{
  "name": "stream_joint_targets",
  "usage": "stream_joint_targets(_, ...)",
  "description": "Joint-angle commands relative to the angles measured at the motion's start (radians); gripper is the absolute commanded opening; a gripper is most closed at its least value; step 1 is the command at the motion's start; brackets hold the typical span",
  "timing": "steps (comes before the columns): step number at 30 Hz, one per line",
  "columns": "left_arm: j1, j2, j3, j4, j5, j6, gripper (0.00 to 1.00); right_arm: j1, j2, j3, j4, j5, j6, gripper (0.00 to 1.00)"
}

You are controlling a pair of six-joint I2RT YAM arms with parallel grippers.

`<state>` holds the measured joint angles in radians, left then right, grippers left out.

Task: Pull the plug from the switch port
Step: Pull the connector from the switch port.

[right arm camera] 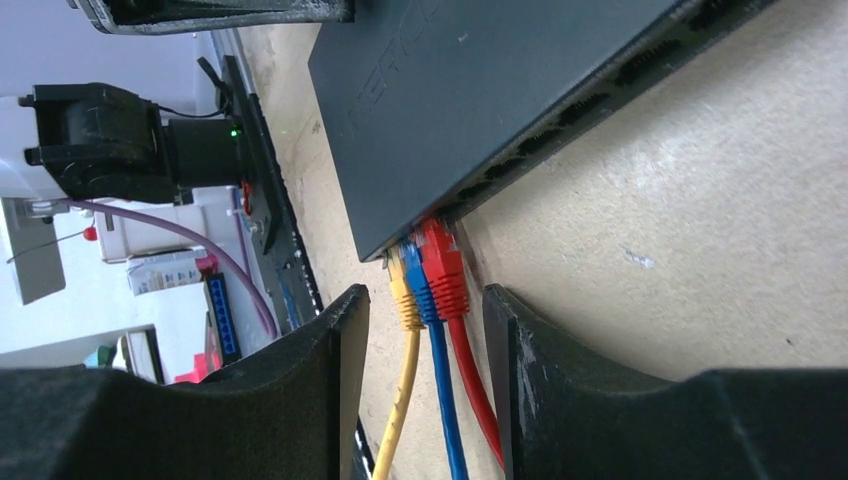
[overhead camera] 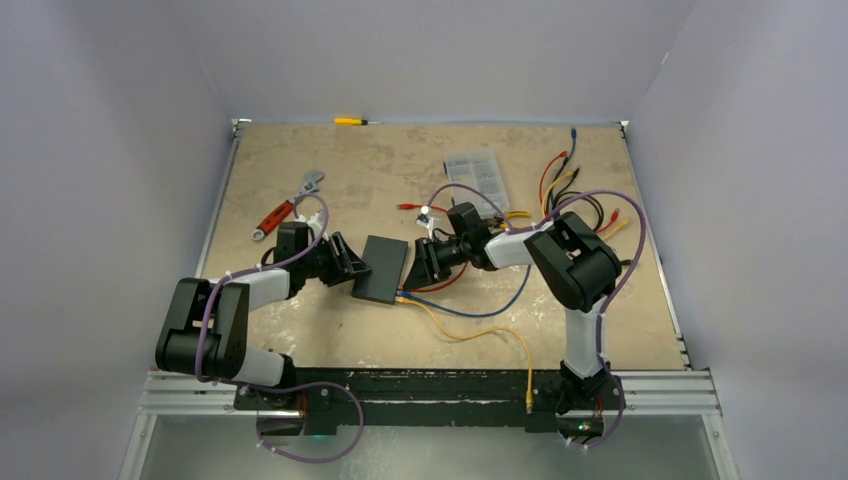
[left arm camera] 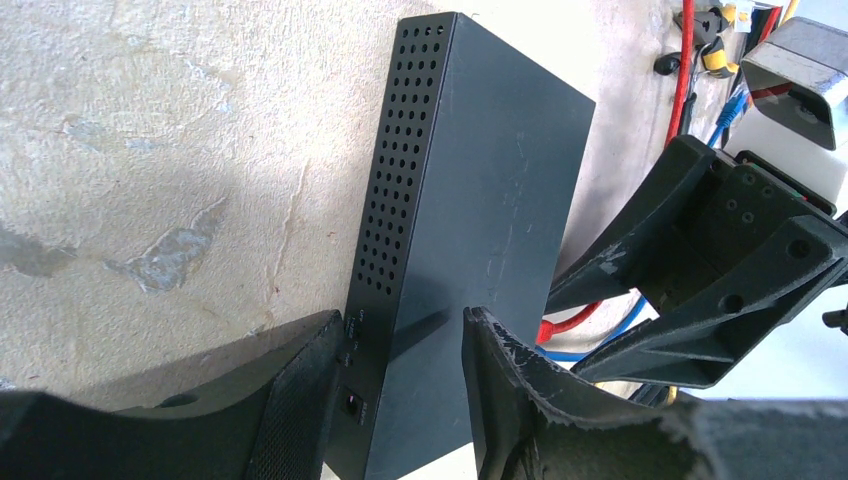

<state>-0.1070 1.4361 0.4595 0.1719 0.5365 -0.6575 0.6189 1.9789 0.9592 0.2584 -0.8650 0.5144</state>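
Room: I see pale lavender walls [overhead camera: 420,50] closing in the left, far and right sides.
Surface: the surface [overhead camera: 300,330] is a tan, mottled board with cracked-looking patches, and both arm bases sit at its near edge.
Clutter: a yellow screwdriver [overhead camera: 352,121] lies at the far edge, a red-handled wrench [overhead camera: 288,207] far left, and a clear organiser [overhead camera: 474,172] far centre. Loose leads [overhead camera: 575,190] are tangled far right.
Switch position: the switch [overhead camera: 381,268] lies flat mid-surface, between my two arms.
Switch look: it is a matte black, flat, rectangular box. The left wrist view shows rows of round vent holes along one side and faint scuffs on top. The right wrist view shows raised lettering on the lid.
Ports: a red plug [right arm camera: 445,270], a blue plug [right arm camera: 418,290] and a yellow plug [right arm camera: 403,295] are seated side by side at the corner of the ported edge.
Left pincer: my left pincer [left arm camera: 400,325] is part open around the switch's end, one finger on each side.
Right pincer: my right pincer [right arm camera: 425,300] has its fingers apart, straddling the three plugs with slim gaps either side.
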Motion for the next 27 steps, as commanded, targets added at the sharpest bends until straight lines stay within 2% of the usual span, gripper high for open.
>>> stream_joint_targets(1,0.001,0.017,-0.033,-0.053,-0.04,0.041,0.47,0.013,0.055,0.02,-0.013,0.04,-0.007,0.49)
stream_joint_targets(13,0.0,0.021,-0.033,-0.051,-0.035,0.041,0.47,0.035,0.112,0.062,-0.003,0.035,0.007,0.45)
stream_joint_targets(27,0.001,0.023,-0.028,-0.054,-0.033,0.043,0.47,0.044,0.164,0.09,-0.004,0.043,0.009,0.28)
